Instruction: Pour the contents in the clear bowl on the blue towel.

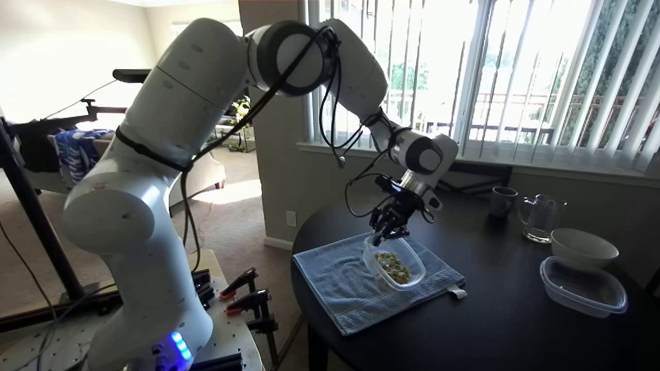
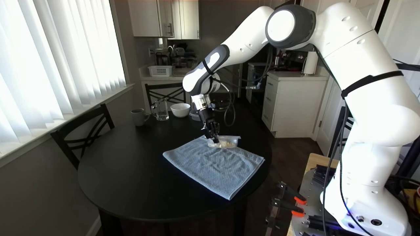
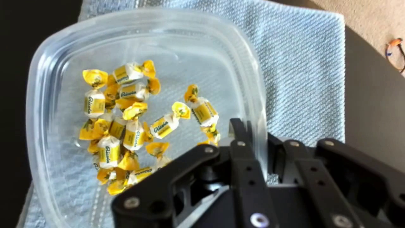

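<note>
The clear bowl [image 1: 373, 267] is held up in my gripper, above the blue towel [image 1: 330, 283]. The bowl also shows in an exterior view [image 2: 235, 140] and from above in the wrist view [image 3: 158, 19]. The contents [image 1: 394, 268] are several yellow-and-white wrapped candies; in the wrist view the candies [image 3: 109, 152] gather mostly on the side away from my gripper. My gripper [image 3: 258, 131] straddles one side wall, one finger inside and one outside, both close against the rim. My gripper also shows in both exterior views [image 1: 379, 237] [image 2: 213, 139]. Part of the candies is hidden behind the gripper.
A round black table [image 1: 479, 324] carries everything else. Along its far side stand a grey mug [image 1: 502, 202], a glass mug [image 1: 544, 219], a white bowl [image 1: 582, 248] and another clear container [image 1: 582, 304]. A black chair [image 2: 85, 131] stands by the window. The towel lies near the table edge.
</note>
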Robot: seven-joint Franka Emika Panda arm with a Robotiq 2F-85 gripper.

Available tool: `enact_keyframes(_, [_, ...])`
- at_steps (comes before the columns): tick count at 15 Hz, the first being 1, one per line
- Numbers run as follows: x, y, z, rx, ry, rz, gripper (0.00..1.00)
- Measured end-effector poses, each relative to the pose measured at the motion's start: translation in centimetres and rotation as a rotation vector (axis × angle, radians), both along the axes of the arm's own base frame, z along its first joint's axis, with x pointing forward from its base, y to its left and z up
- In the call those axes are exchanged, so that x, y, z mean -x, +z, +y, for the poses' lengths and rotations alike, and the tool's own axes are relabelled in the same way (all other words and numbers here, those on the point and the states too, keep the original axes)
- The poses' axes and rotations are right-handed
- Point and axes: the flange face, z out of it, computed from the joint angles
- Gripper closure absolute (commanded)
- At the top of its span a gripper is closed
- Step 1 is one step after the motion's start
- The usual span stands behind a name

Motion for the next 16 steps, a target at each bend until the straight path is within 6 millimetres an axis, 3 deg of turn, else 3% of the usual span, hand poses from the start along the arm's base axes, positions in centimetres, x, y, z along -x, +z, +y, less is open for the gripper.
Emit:
enact_keyframes(7, [1.5,1.3,2.7,-0.182,0.252,0.076,0.97])
enact_keyframes(16, [2.2,5.9,-0.6,-0.537,0.547,0.157,0.97])
